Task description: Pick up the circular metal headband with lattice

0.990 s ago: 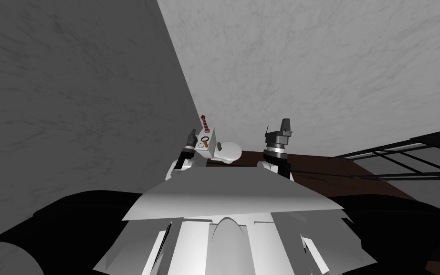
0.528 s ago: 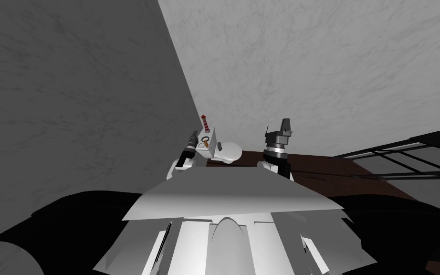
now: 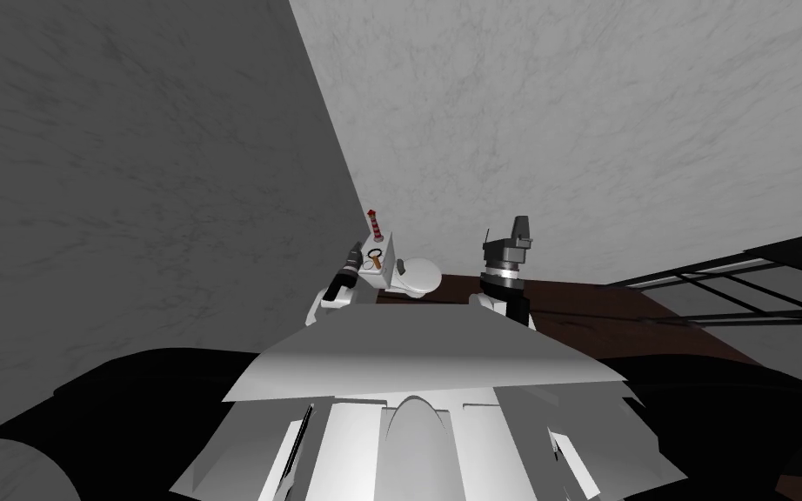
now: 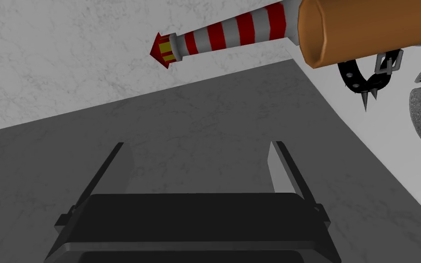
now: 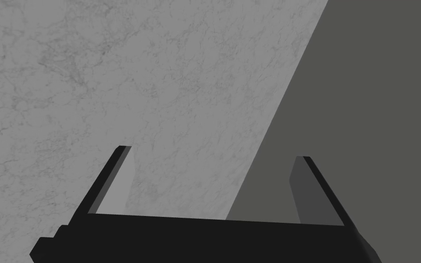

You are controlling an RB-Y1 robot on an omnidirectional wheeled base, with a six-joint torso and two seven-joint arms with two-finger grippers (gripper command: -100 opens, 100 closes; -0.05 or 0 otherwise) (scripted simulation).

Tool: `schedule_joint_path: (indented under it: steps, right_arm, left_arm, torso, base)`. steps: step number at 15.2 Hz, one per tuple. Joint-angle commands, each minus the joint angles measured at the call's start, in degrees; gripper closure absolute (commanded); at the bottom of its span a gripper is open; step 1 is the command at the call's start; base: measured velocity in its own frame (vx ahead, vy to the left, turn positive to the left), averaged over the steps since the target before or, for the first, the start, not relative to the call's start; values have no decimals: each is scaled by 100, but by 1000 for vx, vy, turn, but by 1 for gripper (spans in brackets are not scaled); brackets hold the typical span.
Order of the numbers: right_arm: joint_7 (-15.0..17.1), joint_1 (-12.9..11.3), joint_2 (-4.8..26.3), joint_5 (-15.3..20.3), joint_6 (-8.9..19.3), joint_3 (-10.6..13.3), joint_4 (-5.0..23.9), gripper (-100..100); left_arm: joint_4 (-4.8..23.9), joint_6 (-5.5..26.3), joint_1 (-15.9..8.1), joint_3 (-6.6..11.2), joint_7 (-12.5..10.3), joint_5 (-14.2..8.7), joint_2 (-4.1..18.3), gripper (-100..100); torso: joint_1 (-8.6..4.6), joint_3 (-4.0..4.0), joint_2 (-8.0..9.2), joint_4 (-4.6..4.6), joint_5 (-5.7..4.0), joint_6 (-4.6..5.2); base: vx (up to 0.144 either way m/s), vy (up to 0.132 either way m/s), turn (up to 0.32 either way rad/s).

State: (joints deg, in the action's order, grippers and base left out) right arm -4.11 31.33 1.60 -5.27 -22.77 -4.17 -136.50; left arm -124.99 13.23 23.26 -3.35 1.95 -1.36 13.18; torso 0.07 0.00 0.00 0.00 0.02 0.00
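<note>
**Left gripper spread beside the toilet tank, headband off to one side**

In the head view, left of centre, the left gripper [image 3: 354,258] sits tight against the side of the white toilet tank [image 3: 384,277], right in the corner where the dark grey wall [image 3: 130,191] meets the lighter marbled wall [image 3: 582,130]. There is very little room on that side.

Through the left wrist camera its fingers [image 4: 123,168] stand wide apart with nothing between them, just dark wall behind. The tank lid [image 4: 378,155] shows its edge running diagonally past one finger, so the gripper is off the lid. On the lid are a red-and-white striped lighthouse figure [image 4: 232,32], an orange tube [image 4: 369,27], a black spiked collar [image 4: 365,81], and beyond it the grey textured headband [image 4: 418,116], an arc well off the gripper's line and cut by the frame edge.

Centre of the head view is the toilet bowl [image 3: 418,277]. To its right, the right gripper [image 3: 512,233] is raised, with the light marbled wall behind it; the right wrist camera shows it spread wide and empty. At far right are dark-framed panels [image 3: 738,287].
</note>
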Motion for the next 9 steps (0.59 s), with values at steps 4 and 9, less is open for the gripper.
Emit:
schedule_joint_path:
  steps: [4, 9]
  right_arm:
    - [0, 0, 0, 0, 0, 0, 0, 0]
    - [0, 0, 0, 0, 0, 0, 0, 0]
  left_arm:
    - [64, 582, -64, -10, -75, 26, -76, -100]
    - [135, 1115, -152, -5, -169, 39, -147, -100]
  torso:
    - [0, 0, 0, 0, 0, 0]
    - [-1, 0, 0, 0, 0, 0]
  base:
    - [-2, 16, -7]
    - [-2, 13, -6]
